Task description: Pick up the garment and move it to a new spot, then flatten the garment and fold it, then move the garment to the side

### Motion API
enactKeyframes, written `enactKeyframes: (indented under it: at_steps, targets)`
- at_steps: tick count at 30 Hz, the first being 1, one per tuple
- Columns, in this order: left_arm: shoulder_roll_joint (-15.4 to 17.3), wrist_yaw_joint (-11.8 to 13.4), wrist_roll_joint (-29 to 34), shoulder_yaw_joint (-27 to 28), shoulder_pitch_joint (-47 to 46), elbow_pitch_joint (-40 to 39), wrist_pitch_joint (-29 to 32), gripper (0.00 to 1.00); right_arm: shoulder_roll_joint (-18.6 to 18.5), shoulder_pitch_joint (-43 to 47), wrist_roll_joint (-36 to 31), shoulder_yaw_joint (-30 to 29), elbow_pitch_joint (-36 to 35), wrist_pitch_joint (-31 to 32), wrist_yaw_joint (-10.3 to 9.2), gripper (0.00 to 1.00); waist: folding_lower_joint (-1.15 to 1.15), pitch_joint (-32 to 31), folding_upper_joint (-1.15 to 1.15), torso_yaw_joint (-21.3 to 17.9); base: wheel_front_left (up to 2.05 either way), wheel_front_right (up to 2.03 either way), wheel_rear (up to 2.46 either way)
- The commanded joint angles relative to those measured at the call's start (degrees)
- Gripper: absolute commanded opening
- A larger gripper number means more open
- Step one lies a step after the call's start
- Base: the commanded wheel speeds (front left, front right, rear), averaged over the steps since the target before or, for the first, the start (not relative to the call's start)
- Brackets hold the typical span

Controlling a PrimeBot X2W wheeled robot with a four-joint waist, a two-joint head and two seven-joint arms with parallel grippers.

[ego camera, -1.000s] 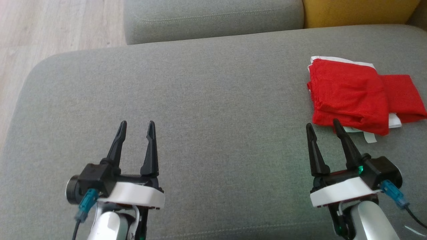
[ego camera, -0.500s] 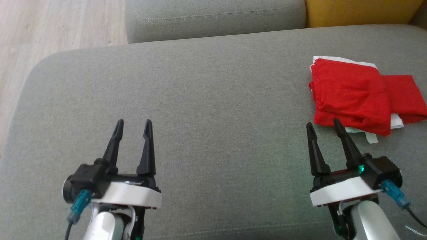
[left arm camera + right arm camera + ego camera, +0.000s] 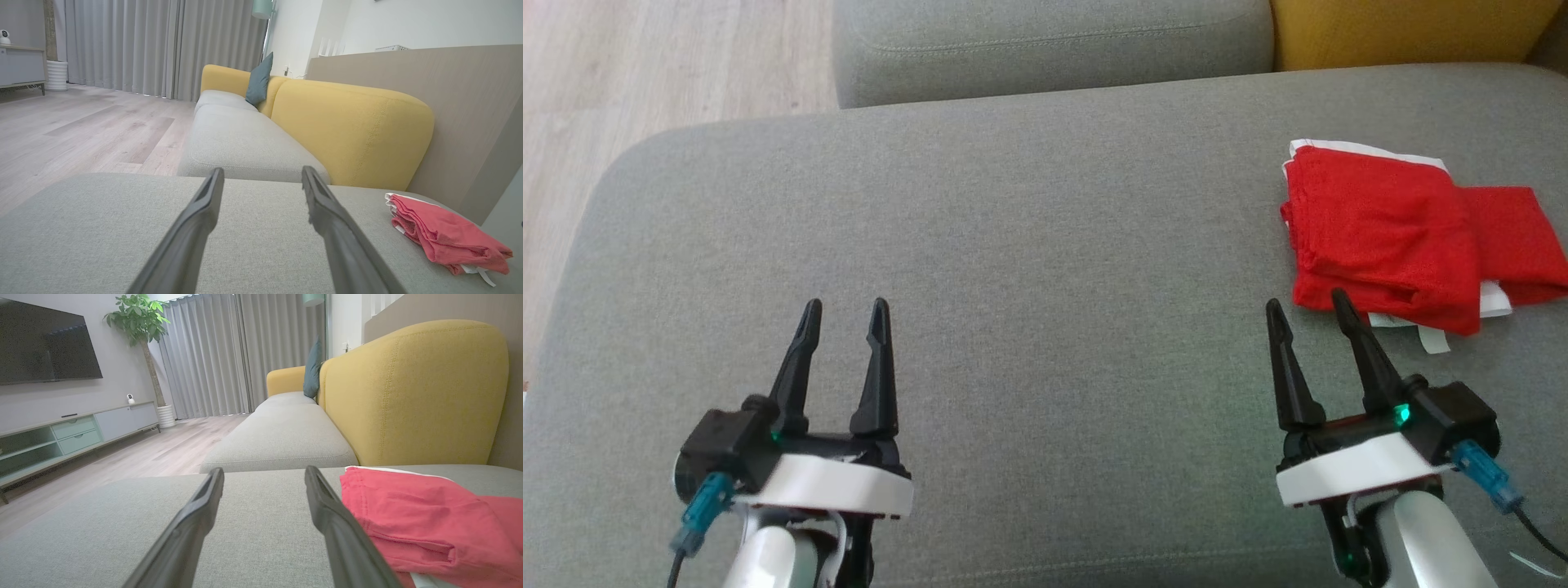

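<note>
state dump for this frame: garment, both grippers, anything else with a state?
garment: folded, lying on the cushion, not held.
left gripper: open, empty.
right gripper: open, empty, at the garment's near edge.
curtains: drawn.
TV: screen dark.

Head camera: I look steeply down on the grey cushion (image 3: 1045,245), left hand (image 3: 846,304) and right hand (image 3: 1305,299) at the bottom edge.
Left wrist camera: low, skimming the cushion toward the yellow sofa back (image 3: 351,130).
Right wrist camera: same heading, closer to the red garment (image 3: 408,514).
All three share cushion and garment.
</note>
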Motion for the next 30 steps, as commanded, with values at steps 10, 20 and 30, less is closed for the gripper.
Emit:
enactKeyframes:
  at_steps: [10, 20, 30]
  targets:
    - [-0.05, -0.06, -3.10, 0.16, 0.69, 1.83, 0.24, 0.00, -0.03, 0.67, 1.85, 0.01, 1.60, 0.27, 0.00, 0.00, 0.00, -0.10, 0.00, 0.07, 0.00, 0.00, 0.00]
    - [0.48, -0.85, -9.82, 1.19, 0.08, 2.97, 1.57, 0.00, -0.57, 0.28, 9.20, -0.60, 1.89, 1.54, 0.00, 0.00, 0.00, -0.21, 0.00, 0.41, 0.00, 0.00, 0.00]
    - [0.88, -1.71, -16.31, 2.21, -0.57, 4.25, 2.89, 0.00, -0.92, 0.04, 16.24, -1.25, 2.02, 2.79, -0.01, 0.00, 0.00, -0.31, 0.00, 0.75, 0.00, 0.00, 0.00]
